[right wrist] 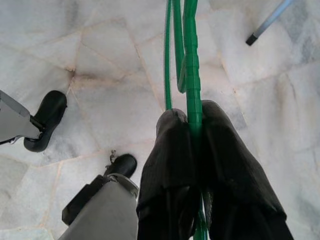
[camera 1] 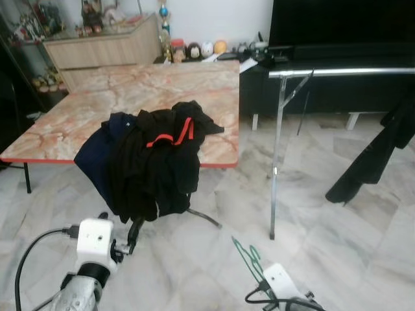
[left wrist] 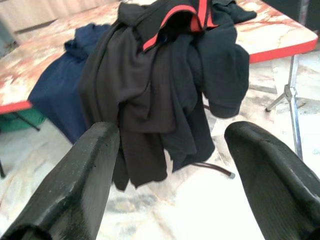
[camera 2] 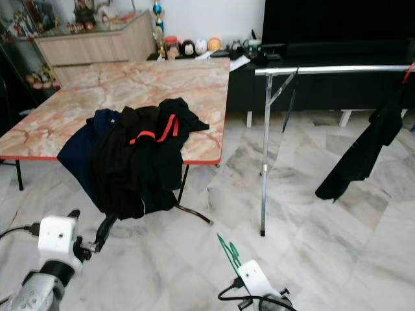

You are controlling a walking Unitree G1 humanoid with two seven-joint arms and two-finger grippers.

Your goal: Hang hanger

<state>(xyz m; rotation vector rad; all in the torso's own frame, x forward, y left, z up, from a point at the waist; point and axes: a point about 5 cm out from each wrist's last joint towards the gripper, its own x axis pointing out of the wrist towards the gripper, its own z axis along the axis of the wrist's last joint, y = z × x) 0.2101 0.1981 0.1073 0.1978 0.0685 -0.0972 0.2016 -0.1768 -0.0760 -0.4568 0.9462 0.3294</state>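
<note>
- Low at your right, the right gripper (right wrist: 192, 131) has its two black fingers pressed together on a green hanger (right wrist: 186, 60), whose thin wire runs out past the fingertips over the marble floor (camera 1: 363, 246)
- In the head views you see the same green hanger (camera 1: 248, 257) sticking up and forward from the right arm, in front of the foot of a metal rack leg (camera 1: 277, 155)
- Your left gripper (left wrist: 170, 165) is spread wide, holding nothing; its fingers (left wrist: 85, 175) frame a pile of dark clothes (left wrist: 165, 80) ahead of it, apart from it
- The pile of dark clothes (camera 1: 159, 162) lies on the near edge of a marble-patterned table (camera 1: 78, 110) with a red rim and hangs down over that edge; a red trim shows on the top garment, and a navy garment (camera 1: 97, 155) lies on its left side
- To your right, a silver rail (camera 1: 343, 72) runs across at the top of the rack leg, and a black garment (camera 2: 363, 152) hangs from it near the right edge of the picture
- Behind the table you can see a wooden cabinet (camera 1: 104, 48) and a low black unit (camera 1: 311, 91) with small ornaments on it; the details are too small to tell
</note>
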